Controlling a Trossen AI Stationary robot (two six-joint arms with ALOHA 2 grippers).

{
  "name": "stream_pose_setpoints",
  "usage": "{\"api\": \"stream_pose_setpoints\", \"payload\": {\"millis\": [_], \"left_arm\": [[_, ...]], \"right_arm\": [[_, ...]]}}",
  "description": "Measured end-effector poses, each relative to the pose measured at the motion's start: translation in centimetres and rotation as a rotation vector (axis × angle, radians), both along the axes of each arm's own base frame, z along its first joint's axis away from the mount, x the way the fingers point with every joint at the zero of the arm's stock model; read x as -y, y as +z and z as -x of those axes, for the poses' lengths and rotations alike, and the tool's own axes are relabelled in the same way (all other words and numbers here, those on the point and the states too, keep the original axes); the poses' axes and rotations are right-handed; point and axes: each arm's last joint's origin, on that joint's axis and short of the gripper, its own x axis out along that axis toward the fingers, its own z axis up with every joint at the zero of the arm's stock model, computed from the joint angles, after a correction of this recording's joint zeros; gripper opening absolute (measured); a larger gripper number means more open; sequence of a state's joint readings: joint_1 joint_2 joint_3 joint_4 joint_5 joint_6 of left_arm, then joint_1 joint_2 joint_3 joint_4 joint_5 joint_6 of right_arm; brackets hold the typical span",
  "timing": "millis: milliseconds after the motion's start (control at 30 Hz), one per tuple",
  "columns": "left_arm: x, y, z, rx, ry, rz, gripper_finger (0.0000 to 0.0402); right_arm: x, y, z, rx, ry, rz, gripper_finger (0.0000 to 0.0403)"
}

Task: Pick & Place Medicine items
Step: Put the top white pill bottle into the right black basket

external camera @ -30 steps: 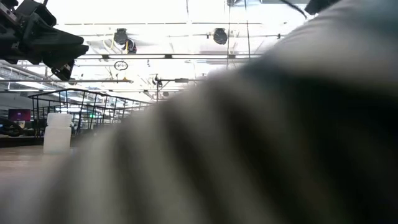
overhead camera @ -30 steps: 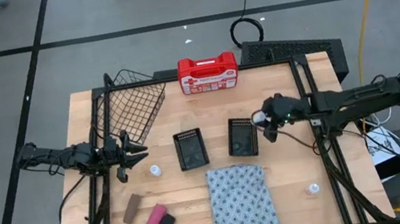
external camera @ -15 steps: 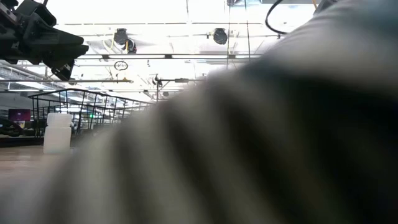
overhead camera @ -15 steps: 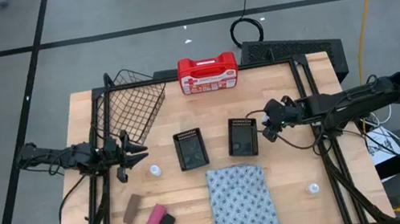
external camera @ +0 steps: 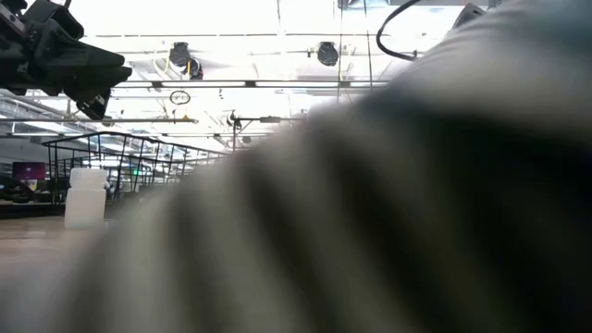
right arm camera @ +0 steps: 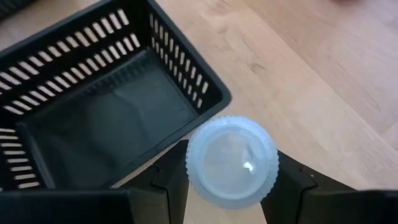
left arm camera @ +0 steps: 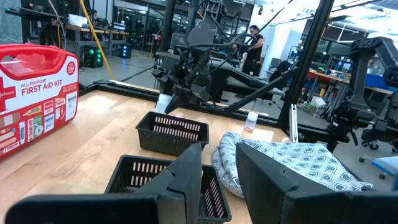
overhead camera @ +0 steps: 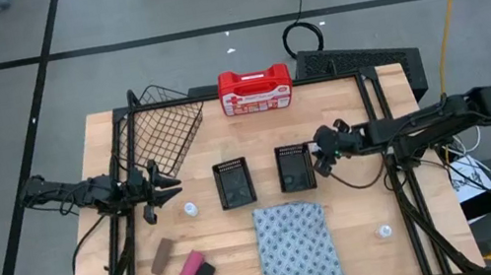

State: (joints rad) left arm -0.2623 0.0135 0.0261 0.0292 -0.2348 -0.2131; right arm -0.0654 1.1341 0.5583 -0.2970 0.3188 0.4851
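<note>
Right gripper (overhead camera: 321, 156) clamps a small whitish round ribbed-cap bottle (right arm camera: 232, 162) just right of the right-hand black slotted plastic tray (overhead camera: 296, 168); left gripper (overhead camera: 166, 190) waits, fingers narrowly parted.

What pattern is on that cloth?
Small dark diamonds on a pale cloth, clearest in the left wrist view.

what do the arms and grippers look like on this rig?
Two slim dark arms, jointed, with black cables looping alongside. The left gripper and right gripper each end in two black fingers. Up close the left fingers are broad, flat, matte wedges; the right fingers look the same. No markings visible.
</note>
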Motion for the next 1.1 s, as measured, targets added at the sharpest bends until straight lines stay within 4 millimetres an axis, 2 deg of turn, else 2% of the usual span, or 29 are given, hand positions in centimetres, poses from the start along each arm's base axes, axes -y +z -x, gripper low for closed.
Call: {"api": "stream_pose_setpoints", "payload": {"millis": [267, 567, 833, 1100], "left_arm": [[0.0, 0.0, 0.0, 0.0, 0.0, 0.0, 0.0108], [0.0, 0.0, 0.0, 0.0, 0.0, 0.0, 0.0108], [0.0, 0.0, 0.0, 0.0, 0.0, 0.0, 0.0108], [0.0, 0.0, 0.0, 0.0, -0.001, 0.0, 0.0108]], "right_arm": [[0.9, 0.4, 0.7, -0.023, -0.039, 0.025, 0.0142], [1.9, 2.1, 2.4, 0.01, -0.108, 0.111, 0.0143], [2.4, 2.3, 4.3, -0.067, -0.266, 0.185, 0.0144], [2.6, 2.4, 4.1, -0.042, -0.286, 0.175, 0.0141]]}}
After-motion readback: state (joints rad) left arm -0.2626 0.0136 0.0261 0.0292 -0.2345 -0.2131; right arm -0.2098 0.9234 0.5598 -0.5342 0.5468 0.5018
